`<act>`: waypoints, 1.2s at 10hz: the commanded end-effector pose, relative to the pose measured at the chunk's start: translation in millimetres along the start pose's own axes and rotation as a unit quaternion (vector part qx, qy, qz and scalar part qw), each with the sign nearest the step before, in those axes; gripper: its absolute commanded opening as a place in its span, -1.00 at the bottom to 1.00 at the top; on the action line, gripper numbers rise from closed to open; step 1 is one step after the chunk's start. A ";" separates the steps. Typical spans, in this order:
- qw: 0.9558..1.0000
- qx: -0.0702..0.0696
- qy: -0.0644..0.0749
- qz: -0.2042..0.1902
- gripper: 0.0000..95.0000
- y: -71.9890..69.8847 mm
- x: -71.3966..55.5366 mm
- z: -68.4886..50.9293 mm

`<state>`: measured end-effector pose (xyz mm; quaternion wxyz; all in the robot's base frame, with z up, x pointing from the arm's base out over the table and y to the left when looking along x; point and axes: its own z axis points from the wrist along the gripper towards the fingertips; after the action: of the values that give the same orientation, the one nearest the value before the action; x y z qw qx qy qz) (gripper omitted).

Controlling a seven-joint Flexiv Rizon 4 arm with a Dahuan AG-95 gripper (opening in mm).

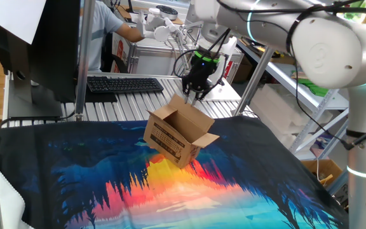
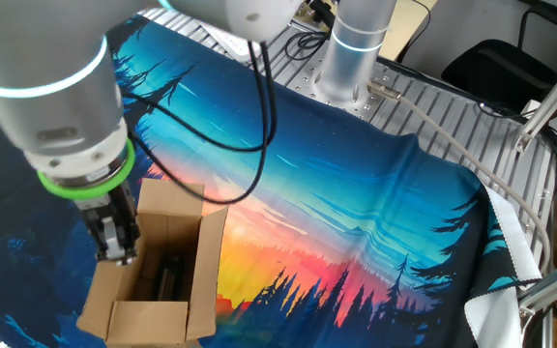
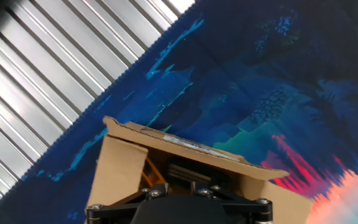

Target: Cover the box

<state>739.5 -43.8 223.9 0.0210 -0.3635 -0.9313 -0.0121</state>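
Observation:
The box (image 1: 178, 135) is a small brown carton with black print. It stands tilted on the painted cloth with its top flaps open. In the other fixed view the box (image 2: 158, 280) shows a dark inside. My gripper (image 1: 192, 96) hangs just above the rear flap, with its fingers close together and nothing between them. In the other fixed view the gripper (image 2: 119, 251) is at the inner edge of the left flap. The hand view shows a flap of the box (image 3: 185, 152) right below the black gripper body; the fingertips are hidden there.
The colourful cloth (image 1: 170, 191) covers a slatted metal table (image 1: 126, 105). A keyboard (image 1: 124, 84) and monitor (image 1: 37, 44) stand at the back left, with a person (image 1: 107, 25) behind. The arm's base (image 2: 351, 58) stands at the cloth's edge. A larger cardboard box (image 1: 323, 172) is at the right.

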 end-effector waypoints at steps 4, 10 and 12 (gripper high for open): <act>1.000 0.007 0.001 0.001 -0.60 -8.7 11.4 -8.4; 1.000 0.006 0.004 0.002 -0.60 -13.7 27.8 -18.5; 1.000 0.002 0.010 -0.001 -0.60 -13.7 27.8 -18.5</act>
<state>712.9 -36.1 244.6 0.0343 -0.3626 -0.9312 -0.0146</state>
